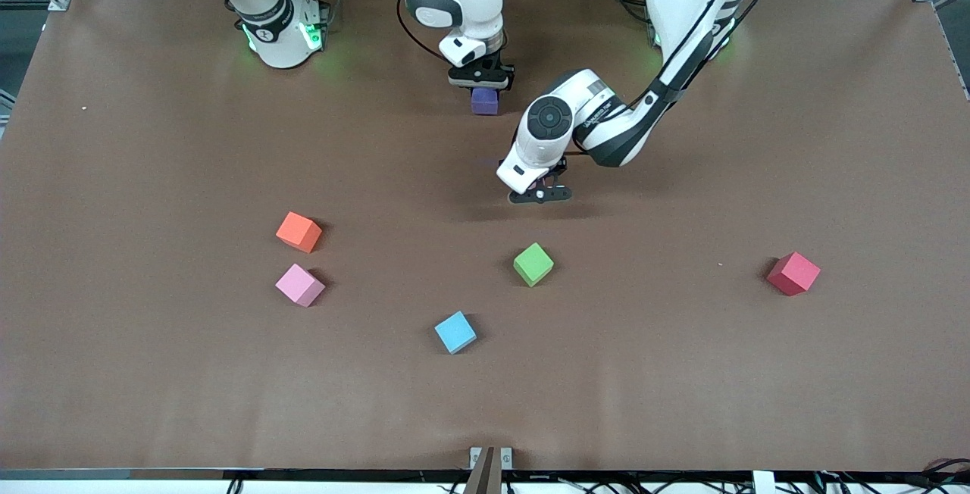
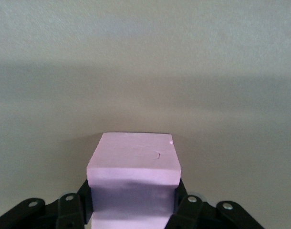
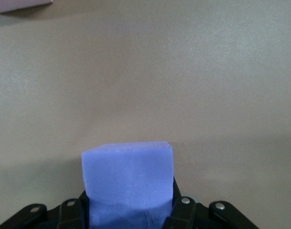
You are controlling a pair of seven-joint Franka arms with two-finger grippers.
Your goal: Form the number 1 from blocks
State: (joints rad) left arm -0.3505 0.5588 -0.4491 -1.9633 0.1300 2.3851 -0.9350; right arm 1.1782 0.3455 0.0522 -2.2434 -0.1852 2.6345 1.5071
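Orange block [image 1: 298, 231] & pink block [image 1: 300, 285] sit together toward the right arm's end of the brown worktop [image 1: 151, 138], pink nearer the front cam. Sky-blue cube [image 1: 455, 332] lies nearest the front cam. Right gripper [image 1: 480, 83], close to the arm bases, pinches a purple block [image 1: 484, 101] [image 3: 129, 179]. Left gripper [image 1: 539, 195] [image 2: 131, 210], low over mid-worktop, is closing on a second pink block [image 2: 133, 164], hidden in front view. Green block [image 1: 533, 264] is just nearer the cam than it. Red cube [image 1: 793, 273] sits toward the left arm's end.
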